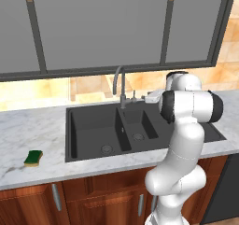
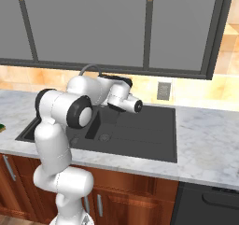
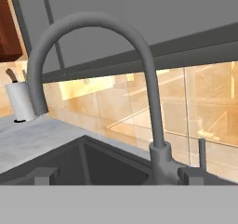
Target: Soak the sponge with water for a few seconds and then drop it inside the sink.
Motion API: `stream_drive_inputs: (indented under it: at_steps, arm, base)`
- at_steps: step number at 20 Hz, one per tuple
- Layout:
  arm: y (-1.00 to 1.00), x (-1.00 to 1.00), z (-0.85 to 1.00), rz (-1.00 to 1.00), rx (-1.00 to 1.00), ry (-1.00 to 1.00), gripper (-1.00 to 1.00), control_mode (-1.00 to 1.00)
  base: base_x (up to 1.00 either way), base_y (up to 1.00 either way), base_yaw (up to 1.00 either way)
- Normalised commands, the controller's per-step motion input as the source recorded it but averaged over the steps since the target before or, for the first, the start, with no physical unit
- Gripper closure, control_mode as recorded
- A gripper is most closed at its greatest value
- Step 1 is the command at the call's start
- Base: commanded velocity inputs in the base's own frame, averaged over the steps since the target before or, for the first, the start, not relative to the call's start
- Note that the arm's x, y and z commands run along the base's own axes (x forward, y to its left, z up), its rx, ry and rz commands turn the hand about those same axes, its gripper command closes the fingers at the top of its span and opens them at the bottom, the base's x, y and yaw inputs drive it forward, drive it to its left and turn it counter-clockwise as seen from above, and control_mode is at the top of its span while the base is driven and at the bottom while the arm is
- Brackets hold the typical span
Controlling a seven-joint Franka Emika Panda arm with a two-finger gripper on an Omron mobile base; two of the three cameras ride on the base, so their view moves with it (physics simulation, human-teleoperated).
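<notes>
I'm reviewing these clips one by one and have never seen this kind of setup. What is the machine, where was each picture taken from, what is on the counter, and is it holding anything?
It is a rendered kitchen. The machine is a white robot arm on a base that can drive. Two pictures come from cameras on that base, behind the arm to its left and right. The third looks along the hand, close to the grey gooseneck faucet; the gripper is open and holds nothing. The marble counter carries a dark double-basin sink. A green-and-yellow sponge lies on the counter left of the sink, untouched. No water is running. A white knife block stands further along.
</notes>
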Motion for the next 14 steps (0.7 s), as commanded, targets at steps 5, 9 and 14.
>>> stream_drive_inputs:
  at_steps: [5, 9, 14]
  arm:
    - [0.00, 0.27, -0.11, 0.00, 0.02, -0.03, -1.00, -1.00]
    - [0.01, 0.22, -0.12, 0.00, 0.02, -0.04, -1.00, -1.00]
    - [0.08, 0.17, -0.13, 0.00, 0.01, -0.05, -1.00, -1.00]
  base:
    - [0.00, 0.00, 0.00]
    - [0.00, 0.00, 0.00]
    - [0.00, 0.00, 0.00]
